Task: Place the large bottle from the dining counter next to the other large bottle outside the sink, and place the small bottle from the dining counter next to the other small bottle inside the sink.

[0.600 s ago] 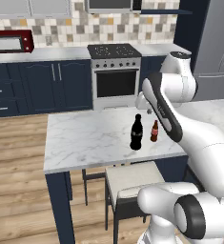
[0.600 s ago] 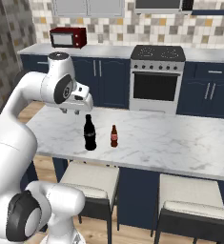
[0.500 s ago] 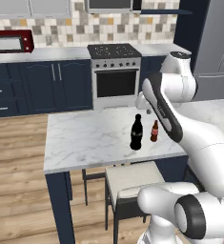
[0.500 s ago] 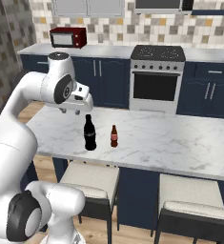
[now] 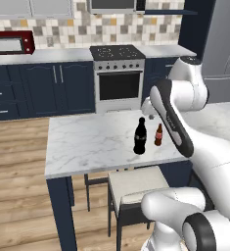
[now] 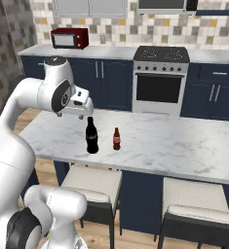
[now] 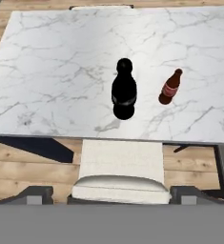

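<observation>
While neither bottle has shifted since the earlier frames, gripper (image 6: 84, 108) hovers spread above large bottle (image 6: 91, 135) mid-frame. Small bottle (image 6: 117, 139) stands beside it on worktop (image 6: 184, 146). No pickup yet.

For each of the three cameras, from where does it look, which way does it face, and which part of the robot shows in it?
Left base view: behind the arm, on its left, facing the dining counter and stove; arm rises at lower right.
Right base view: behind, on its right, same direction; arm at lower left, gripper above the large bottle.
Hand view: on the hand, looking down at the counter and a stool.
All three share the large bottle and small bottle.
</observation>
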### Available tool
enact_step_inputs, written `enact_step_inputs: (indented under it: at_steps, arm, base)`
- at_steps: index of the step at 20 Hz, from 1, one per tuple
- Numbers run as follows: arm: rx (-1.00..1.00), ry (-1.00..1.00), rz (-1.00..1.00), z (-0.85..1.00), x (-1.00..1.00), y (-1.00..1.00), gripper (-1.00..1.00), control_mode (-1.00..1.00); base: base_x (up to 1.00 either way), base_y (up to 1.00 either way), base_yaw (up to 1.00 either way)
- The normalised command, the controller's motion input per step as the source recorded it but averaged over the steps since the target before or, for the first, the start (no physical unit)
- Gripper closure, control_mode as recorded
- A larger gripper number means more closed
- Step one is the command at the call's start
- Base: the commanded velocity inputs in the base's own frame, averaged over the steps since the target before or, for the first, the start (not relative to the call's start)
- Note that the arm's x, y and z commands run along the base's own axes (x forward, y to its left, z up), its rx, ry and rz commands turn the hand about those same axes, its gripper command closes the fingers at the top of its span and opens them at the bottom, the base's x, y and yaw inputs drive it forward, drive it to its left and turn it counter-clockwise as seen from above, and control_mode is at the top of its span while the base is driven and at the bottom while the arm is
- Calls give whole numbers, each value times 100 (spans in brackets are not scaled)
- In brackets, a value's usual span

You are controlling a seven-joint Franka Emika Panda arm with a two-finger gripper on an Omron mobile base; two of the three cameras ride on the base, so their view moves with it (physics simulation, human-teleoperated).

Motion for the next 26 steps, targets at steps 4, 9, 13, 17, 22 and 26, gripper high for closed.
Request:
enact_step_inputs:
  at_steps: [4,9,13,17,22,26]
  arm:
    - [0,-16,0,-13,-19,0,-100,-100]
    - [-1,-16,0,-16,-11,0,-100,-100]
    - [-3,-13,0,-26,-3,0,-100,-100]
    - [-3,-6,0,-32,0,0,-100,-100]
    - [-1,-3,0,-34,0,0,-100,-100]
    - [0,0,0,-27,13,0,-100,-100]
  base:
    - [0,0,0]
    - [0,0,0]
    - [0,0,0]
    - [0,0,0]
    - [0,0,0]
    - [0,0,0]
